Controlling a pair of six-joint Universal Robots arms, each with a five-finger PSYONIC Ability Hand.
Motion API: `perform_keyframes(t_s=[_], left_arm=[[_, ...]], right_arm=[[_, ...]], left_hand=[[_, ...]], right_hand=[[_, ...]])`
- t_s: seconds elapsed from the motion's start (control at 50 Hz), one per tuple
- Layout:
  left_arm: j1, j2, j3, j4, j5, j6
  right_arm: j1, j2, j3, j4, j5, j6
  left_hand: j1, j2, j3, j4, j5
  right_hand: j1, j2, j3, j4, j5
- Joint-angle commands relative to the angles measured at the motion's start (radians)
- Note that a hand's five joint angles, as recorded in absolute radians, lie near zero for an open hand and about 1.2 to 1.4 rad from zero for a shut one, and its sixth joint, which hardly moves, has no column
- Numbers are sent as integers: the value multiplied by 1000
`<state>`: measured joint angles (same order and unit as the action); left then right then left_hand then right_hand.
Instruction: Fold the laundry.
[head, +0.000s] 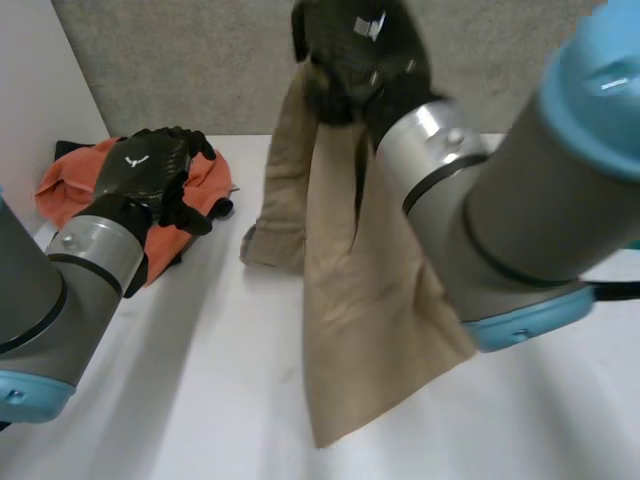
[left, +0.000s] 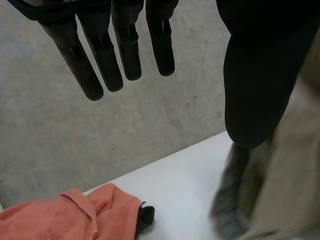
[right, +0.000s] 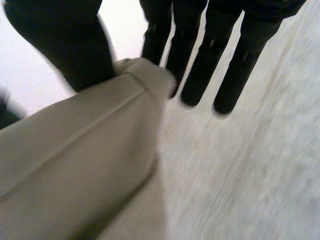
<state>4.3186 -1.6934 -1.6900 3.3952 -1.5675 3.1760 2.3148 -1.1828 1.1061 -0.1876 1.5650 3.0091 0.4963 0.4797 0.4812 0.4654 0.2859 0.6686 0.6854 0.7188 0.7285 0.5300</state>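
Above the white table (head: 200, 390), the right hand (head: 360, 60) pinches the top edge of a hanging beige garment (head: 360, 330) between thumb and fingers. The left hand (head: 150, 175), fingers straight and spread, hovers over an orange garment (head: 65, 190).

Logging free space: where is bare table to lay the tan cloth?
Bare white table between the left arm and the hanging tan cloth, near side. Crowded far left: crumpled orange cloth by the left hand.
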Motion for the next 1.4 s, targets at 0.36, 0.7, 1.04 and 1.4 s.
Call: perform_keyframes(t_s=[0.36, 0.7, 1.04, 1.4], left_arm=[[0, 98, -122, -131, -28, 1], [13, 6, -197, -13, 73, 275], [24, -321, -50, 297, 87, 392], [81, -298, 572, 380, 81, 291]], right_arm=[[-245, -60, -2, 283, -299, -400], [-256, -17, 464, 223, -215, -487], [-270, -78, 627, 73, -184, -478], [-302, -192, 632, 48, -95, -446]], left_hand=[[5, 22, 20, 36, 41], [-186, -169, -171, -155, -150], [900, 917, 915, 931, 936], [900, 917, 915, 931, 936]], right_hand=[[-494, -511, -544, -554, -530], [-481, -498, -531, -541, -517], [-425, -442, -475, -485, -461], [-407, -424, -458, -467, -443]])
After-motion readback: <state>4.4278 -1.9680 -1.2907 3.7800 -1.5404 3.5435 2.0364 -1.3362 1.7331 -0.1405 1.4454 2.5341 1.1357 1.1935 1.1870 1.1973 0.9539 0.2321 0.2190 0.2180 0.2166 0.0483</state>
